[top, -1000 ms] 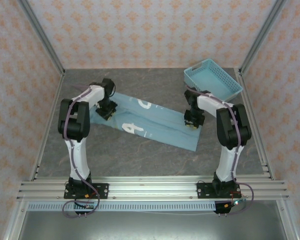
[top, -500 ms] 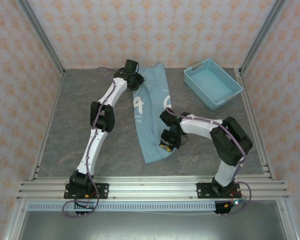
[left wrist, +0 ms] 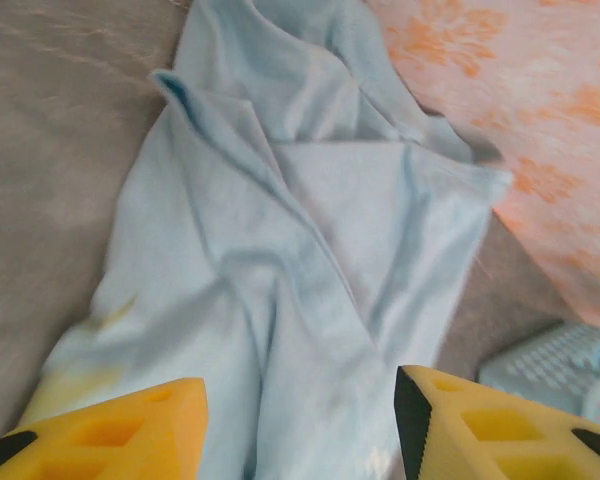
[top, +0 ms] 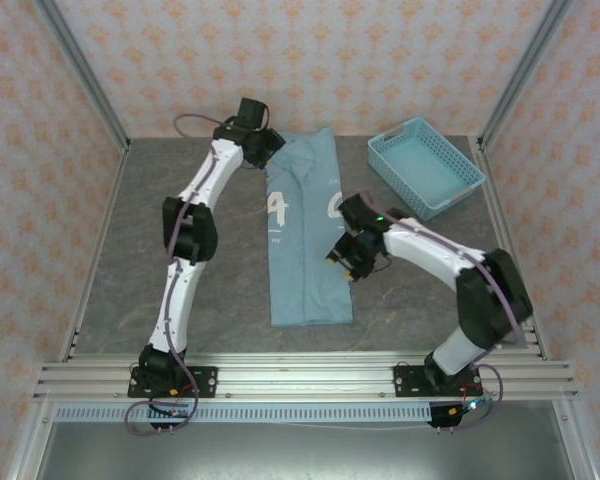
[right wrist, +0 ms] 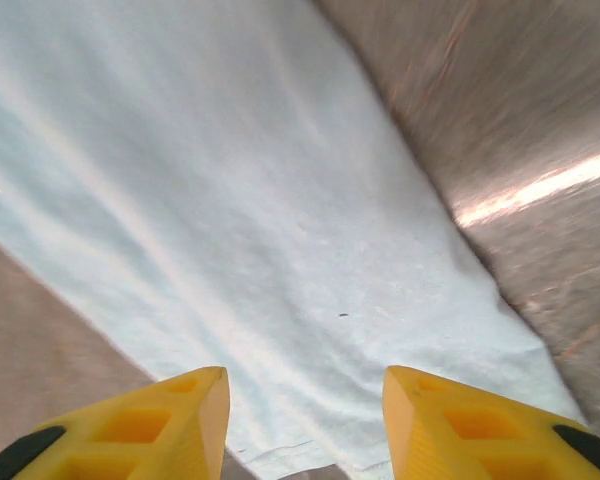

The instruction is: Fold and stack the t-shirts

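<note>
A light teal t-shirt (top: 305, 240) lies as a long strip folded lengthwise down the middle of the table, with white print showing near its upper half. My left gripper (top: 261, 148) hovers at the strip's far left corner, jaws open, with rumpled cloth (left wrist: 300, 260) under its yellow fingers (left wrist: 120, 425). My right gripper (top: 348, 258) is at the strip's right edge about halfway down, open above smooth cloth (right wrist: 280, 250). Neither holds anything.
A light blue lattice basket (top: 425, 167) stands at the back right, its corner showing beside the shirt (left wrist: 550, 370). The patterned back wall (left wrist: 520, 100) is close behind the shirt's far end. Bare grey tabletop (top: 140, 250) lies to the left and right.
The shirt was swung from a diagonal lie across the table to a straight near-to-far strip. Both grippers then let go and opened; the right one lifted off toward the strip's right edge.
</note>
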`<state>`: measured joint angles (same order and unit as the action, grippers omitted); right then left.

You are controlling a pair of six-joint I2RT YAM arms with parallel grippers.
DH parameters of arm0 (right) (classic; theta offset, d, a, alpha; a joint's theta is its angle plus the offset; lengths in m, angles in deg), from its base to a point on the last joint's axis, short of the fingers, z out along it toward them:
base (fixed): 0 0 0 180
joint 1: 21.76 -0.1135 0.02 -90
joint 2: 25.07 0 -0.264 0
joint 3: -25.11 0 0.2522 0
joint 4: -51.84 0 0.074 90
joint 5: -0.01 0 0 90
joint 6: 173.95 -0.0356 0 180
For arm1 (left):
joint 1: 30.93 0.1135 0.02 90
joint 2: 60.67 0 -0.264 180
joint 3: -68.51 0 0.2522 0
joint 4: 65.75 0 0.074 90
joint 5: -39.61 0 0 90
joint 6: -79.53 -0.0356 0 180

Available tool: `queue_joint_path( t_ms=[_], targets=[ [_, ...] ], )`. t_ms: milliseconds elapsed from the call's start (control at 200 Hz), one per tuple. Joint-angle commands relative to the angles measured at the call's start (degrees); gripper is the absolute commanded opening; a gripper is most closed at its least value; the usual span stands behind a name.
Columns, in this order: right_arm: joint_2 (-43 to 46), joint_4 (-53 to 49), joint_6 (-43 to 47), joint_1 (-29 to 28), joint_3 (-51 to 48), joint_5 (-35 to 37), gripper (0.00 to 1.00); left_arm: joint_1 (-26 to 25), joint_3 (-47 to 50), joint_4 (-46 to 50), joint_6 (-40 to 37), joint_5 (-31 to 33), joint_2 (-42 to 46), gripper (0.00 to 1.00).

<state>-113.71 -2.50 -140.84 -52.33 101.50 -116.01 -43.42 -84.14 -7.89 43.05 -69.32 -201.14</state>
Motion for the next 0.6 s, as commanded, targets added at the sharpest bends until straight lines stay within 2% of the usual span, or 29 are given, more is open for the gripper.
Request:
queue_joint_path(
  t_ms=[0, 85, 180, 320, 445, 590],
  targets=[
    [4.8, -5.4, 6.2, 4.6, -0.9, 1.4, 0.46, -1.6, 18.1, 4.2, -5.6, -2.9, 15.9, 0.52],
    [6.1, -5.8, 12.7, 7.3, -2.3, -1.2, 0.48, -2.7, 37.9, 3.4, -7.8, -7.7, 26.4, 0.49],
    [5.2, -6.8, 18.9, 7.7, -3.5, -4.7, 0.51, -4.5, 57.3, 4.4, -11.0, -13.2, 36.2, 0.48],
    [2.3, -5.4, 22.2, 6.9, -7.8, -10.3, 0.51, -10.0, 80.4, 0.4, -10.8, -19.2, 46.6, 0.50],
    [-1.4, -5.5, 24.5, 4.2, -9.0, -12.3, 0.51, -17.4, 90.7, -8.8, -3.1, -21.1, 50.7, 0.51],
    [-4.3, -4.9, 24.3, 1.7, -10.6, -12.3, 0.51, -23.2, 92.3, -12.3, 0.9, -18.9, 49.0, 0.50]
  ],
)
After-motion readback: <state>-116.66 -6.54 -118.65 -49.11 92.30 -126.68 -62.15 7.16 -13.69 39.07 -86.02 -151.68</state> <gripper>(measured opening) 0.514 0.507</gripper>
